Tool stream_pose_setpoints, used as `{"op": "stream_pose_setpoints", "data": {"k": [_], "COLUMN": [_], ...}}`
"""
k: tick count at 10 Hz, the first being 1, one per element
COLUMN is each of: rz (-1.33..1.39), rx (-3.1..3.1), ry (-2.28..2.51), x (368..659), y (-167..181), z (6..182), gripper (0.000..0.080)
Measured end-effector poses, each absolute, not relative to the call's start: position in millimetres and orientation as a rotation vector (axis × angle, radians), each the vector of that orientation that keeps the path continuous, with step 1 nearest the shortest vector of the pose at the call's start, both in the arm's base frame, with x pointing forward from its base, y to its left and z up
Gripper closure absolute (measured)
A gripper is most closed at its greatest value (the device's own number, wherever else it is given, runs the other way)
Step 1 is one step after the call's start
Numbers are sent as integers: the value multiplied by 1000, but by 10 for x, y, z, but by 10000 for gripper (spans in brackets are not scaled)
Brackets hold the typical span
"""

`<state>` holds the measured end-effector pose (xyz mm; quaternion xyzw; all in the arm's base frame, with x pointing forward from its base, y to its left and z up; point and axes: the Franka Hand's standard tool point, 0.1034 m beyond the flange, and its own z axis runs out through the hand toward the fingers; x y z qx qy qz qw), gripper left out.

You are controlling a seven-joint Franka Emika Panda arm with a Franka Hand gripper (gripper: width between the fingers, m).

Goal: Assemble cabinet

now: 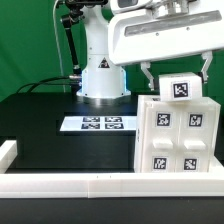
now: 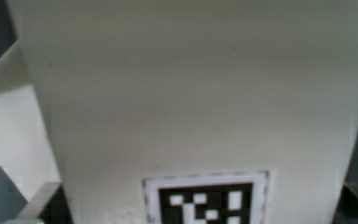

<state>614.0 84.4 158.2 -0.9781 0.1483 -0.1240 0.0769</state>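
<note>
Cabinet: white, blocky, standing upright on the table, directly below the gripper. The front face carries several square black-and-white tags. A smaller top block sits on the cabinet and has one tag of its own.

Wrist view: the top block's plain white face fills nearly the whole frame, close under the camera. One tag shows at the edge of that face.

Gripper: jaws partly closed, most likely holding the top block. The fingers hang down on either side of the top block and straddle it.

Surroundings: the marker board lies flat on the table, lower than the gripper and off toward the exterior view's left. It sits near the cabinet but apart from it. The arm base stands beyond the marker board, also on the exterior view's left of the gripper. A white rail runs along the table's near edge, below the gripper and in front of the cabinet.
</note>
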Motion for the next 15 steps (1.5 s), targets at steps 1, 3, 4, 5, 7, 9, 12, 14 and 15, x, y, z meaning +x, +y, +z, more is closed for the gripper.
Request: {"op": "stream_pose_setpoints", "data": {"k": [1,3,4,5,7,9,12,14,15], "rz": [-360,-338,-331,-324,-299,-266,-214,-176,-149], "rx": [-2900,-2843,-2821,-2802,-2720,-2580,-2389,-2252,-2155], "ry": [563,736,790,841,1032,1284,1569,1730,1831], "x": [6141,6141,6141,6141,6137,6122,6119,6119,6121], "y": [832,791,784,777,750,738,735,732,728], "z": [1580,1564,1561,1559,1550,1543,1544,1545,1547], "gripper": [238,238,238,238,238,238,238,238,238]}}
